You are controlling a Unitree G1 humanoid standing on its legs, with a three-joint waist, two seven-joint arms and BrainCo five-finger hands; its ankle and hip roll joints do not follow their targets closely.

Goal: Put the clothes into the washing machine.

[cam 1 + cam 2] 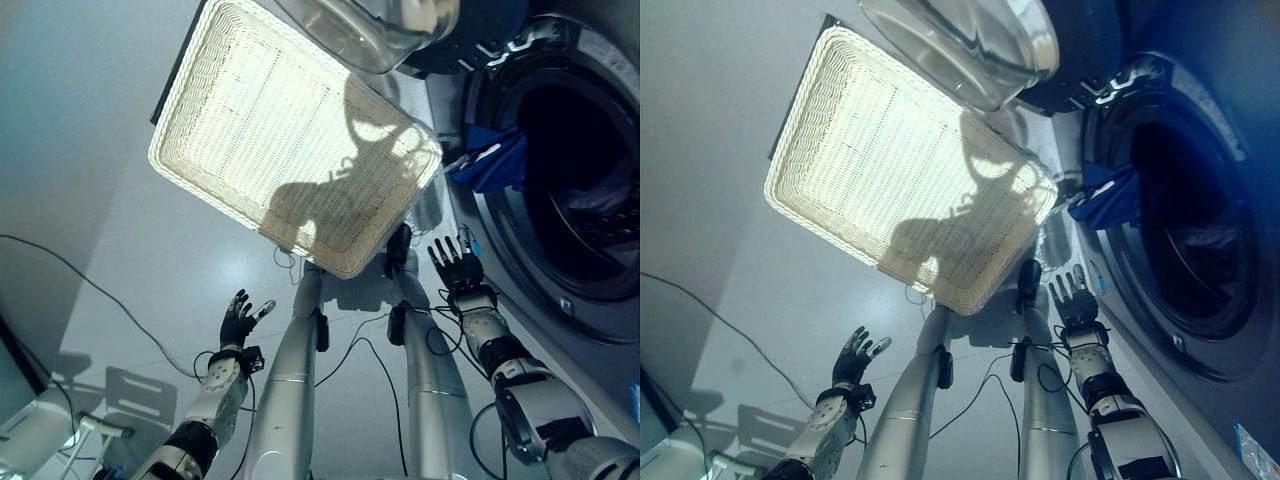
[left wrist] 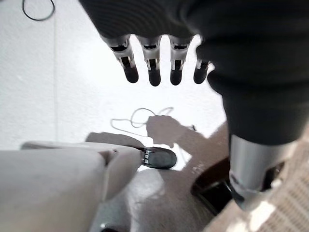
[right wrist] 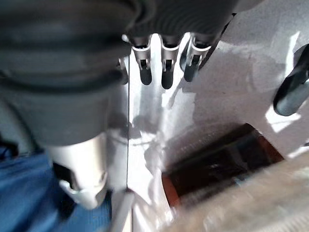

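Left eye view. White woven basket (image 1: 250, 130) sits raised above the grey floor (image 1: 90, 150), and its inside looks bare. Washing machine (image 1: 560, 170) stands at the robot's right with the drum mouth open. The clear round door (image 1: 370, 30) is swung out above the basket's far corner. A blue garment (image 1: 495, 160) hangs over the drum's rim, part in and part out. Left hand (image 1: 238, 320) hangs low over the floor, fingers spread, touching nothing. Right hand (image 1: 458, 265) is raised between the basket's near corner and the machine front, fingers straight and spread, holding nothing.

Right eye view. Same layout. The blue garment (image 1: 1110, 195) sits on the rim, above the right hand (image 1: 1072, 297) and apart from it. Left hand (image 1: 855, 358) is well away from it.

Left wrist view. Fingers (image 2: 153, 65) extended in a row over bare floor, thumb apart. Nothing held.

Right wrist view. Fingers (image 3: 165, 65) straight, nothing between them and the thumb. Blue cloth (image 3: 24, 193) shows just beside the wrist.

Judgement: basket appears emptied, and the remaining step is to get the draped garment fully inside. To do it well, lift the right hand to the hanging fold and close round the bulk of the cloth, not an edge. Then carry it deep past the rim, so nothing trails where the door would close.
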